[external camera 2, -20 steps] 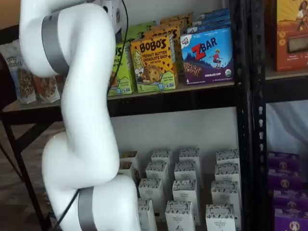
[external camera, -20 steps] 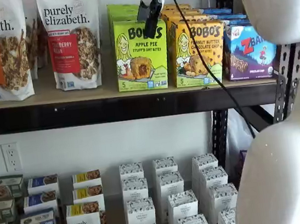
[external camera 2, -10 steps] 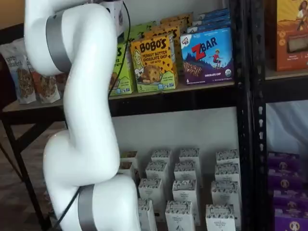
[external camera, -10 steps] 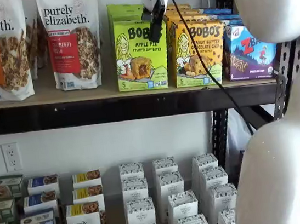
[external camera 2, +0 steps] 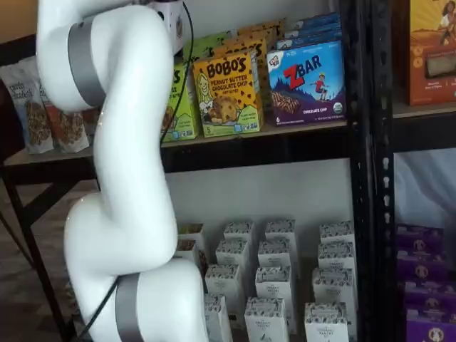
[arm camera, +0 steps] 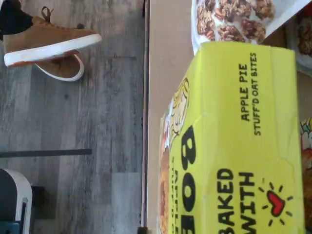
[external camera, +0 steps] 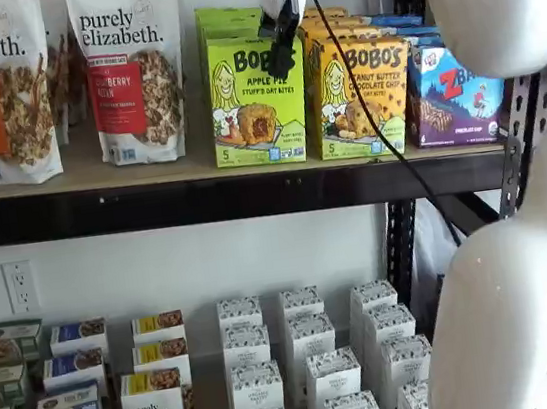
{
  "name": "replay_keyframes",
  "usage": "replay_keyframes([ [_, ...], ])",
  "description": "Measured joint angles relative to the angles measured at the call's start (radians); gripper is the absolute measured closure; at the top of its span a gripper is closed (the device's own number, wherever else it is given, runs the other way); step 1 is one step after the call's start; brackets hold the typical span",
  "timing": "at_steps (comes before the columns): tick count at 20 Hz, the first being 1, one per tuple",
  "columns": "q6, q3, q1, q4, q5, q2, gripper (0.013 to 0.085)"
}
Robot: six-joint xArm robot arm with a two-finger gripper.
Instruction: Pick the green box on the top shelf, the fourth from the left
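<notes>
**Gripper settles over the green box's top corner**

White arm casing fills much of both shelf views, and past it the top shelf (external camera: pixel 201 189) carries its row of goods: two granola bags (external camera: pixel 130 72), the green box (external camera: pixel 258 101), the yellow-orange Bobo's carton (external camera: pixel 360 97) close beside it on one side, and the blue ZBar carton (external camera: pixel 456 95) beyond that. The green box stands upright at the shelf's front edge with more green cartons lined up behind it.

Over the last second the gripper (external camera: pixel 280 62) dropped slightly down the box's upper corner, on the side nearest the yellow-orange carton; between half a second ago and now it barely shifts. The approach looks nearly finished, with the closing step likely next.

Its black fingers show side-on in front of the carton face, so I cannot tell whether they are parted or closed, nor whether they grip anything. The box appears unmoved on the board.

From the wrist view the green box (arm camera: pixel 234 146) looms close, its top panel filling much of the frame's right half, the shelf board (arm camera: pixel 168 73) beside it.
</notes>
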Motion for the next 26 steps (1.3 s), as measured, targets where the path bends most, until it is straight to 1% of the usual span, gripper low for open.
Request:
replay_keyframes([
  [1, 0.000, -0.001, 0.000, 0.000, 0.000, 0.000, 0.0370],
  [2, 0.000, -0.001, 0.000, 0.000, 0.000, 0.001, 0.0370],
  [3, 0.000, -0.002, 0.000, 0.001, 0.000, 0.001, 0.0410],
  [4, 0.000, -0.002, 0.000, 0.002, -0.001, 0.001, 0.0410],
  [5, 0.000, -0.001, 0.000, 0.004, -0.002, 0.000, 0.0450],
  [6, 0.000, 0.000, 0.000, 0.005, -0.003, -0.001, 0.0450],
  [7, 0.001, 0.001, 0.000, 0.007, -0.004, -0.001, 0.0490],
  [10, 0.003, -0.005, 0.002, 0.005, 0.003, 0.002, 0.0490],
  [14, 0.008, -0.005, 0.009, -0.009, 0.003, 0.002, 0.0490],
  [26, 0.008, 0.006, 0.009, -0.010, -0.008, -0.006, 0.0490],
])
